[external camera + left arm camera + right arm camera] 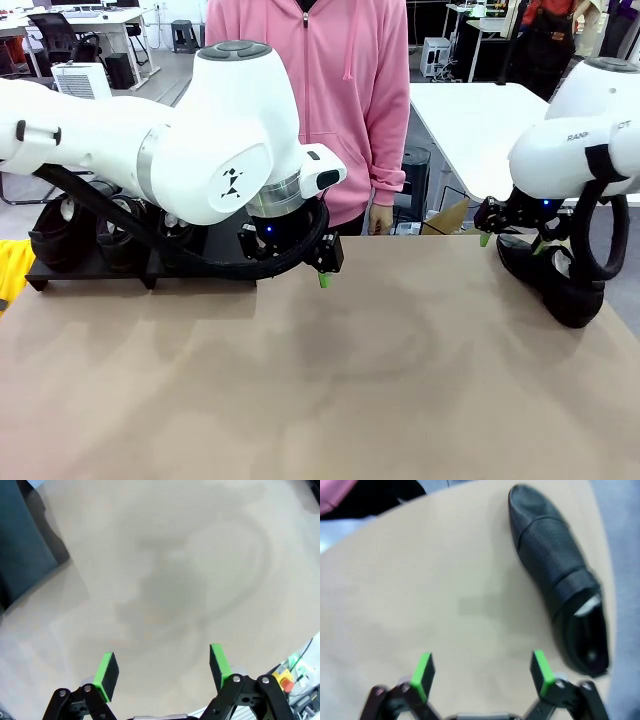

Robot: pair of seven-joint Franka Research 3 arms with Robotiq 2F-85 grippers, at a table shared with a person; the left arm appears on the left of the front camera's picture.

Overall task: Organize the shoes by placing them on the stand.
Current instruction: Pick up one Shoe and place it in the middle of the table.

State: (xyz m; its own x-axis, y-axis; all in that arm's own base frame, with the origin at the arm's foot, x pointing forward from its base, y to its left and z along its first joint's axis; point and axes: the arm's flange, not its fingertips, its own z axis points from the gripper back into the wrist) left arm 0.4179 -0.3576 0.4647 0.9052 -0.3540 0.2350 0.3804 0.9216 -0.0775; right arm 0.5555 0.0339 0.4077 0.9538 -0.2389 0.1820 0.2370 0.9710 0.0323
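One glossy black shoe (560, 575) lies on the tan table at the right, white paper showing in its opening; it also sits at the table's right edge (562, 288). My right gripper (512, 243) hovers just above and left of it, open (482, 672), the shoe beside its right finger and apart from it. The low black stand (90, 272) is at the back left. Black shoes (55, 235) stand on it, partly hidden by my left arm. My left gripper (318, 268) hangs open (162, 672) over bare table near the middle, holding nothing.
A person in a pink hoodie (330, 100) stands at the far edge, one hand (380, 218) hanging by the table. A cardboard piece (447, 218) pokes up behind the far edge. A dark blurred shape (20, 540) fills the left wrist view's top-left corner.
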